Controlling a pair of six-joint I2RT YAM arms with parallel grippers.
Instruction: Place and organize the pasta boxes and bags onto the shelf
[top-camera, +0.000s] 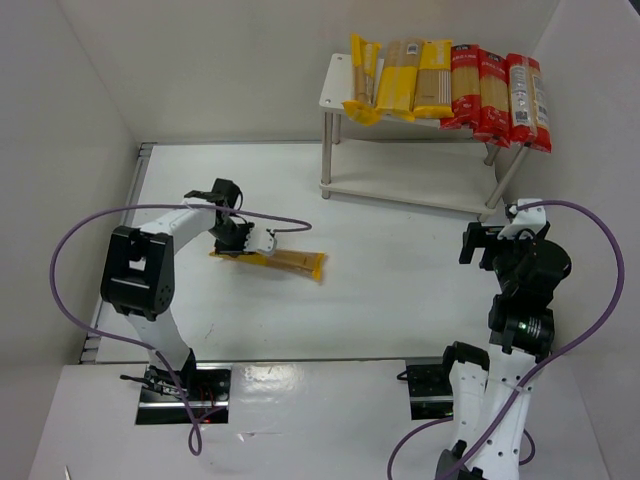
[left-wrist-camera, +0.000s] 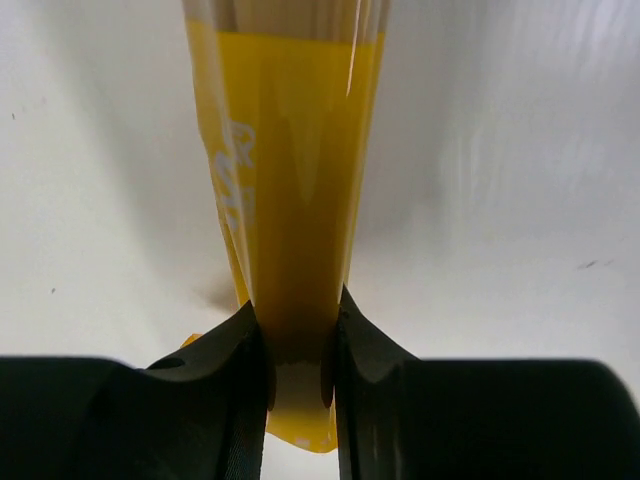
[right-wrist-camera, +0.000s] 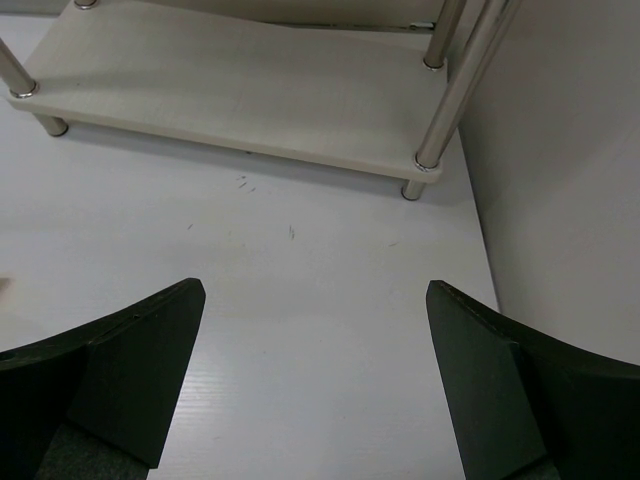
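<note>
A yellow spaghetti packet (top-camera: 285, 261) lies on the table left of centre. My left gripper (top-camera: 243, 243) is shut on its left end; in the left wrist view the jaws pinch the yellow packet (left-wrist-camera: 295, 180) between the black fingers (left-wrist-camera: 235, 370). The white two-tier shelf (top-camera: 335, 85) stands at the back right. Its top board carries three yellow packets (top-camera: 400, 80) and three red packets (top-camera: 497, 95) side by side. My right gripper (top-camera: 500, 235) is open and empty, high over the table in front of the shelf's lower board (right-wrist-camera: 240, 90).
The shelf's right front leg (right-wrist-camera: 455, 85) stands close to the right wall (right-wrist-camera: 570, 170). White walls enclose the table at left, back and right. Purple cables loop from both arms.
</note>
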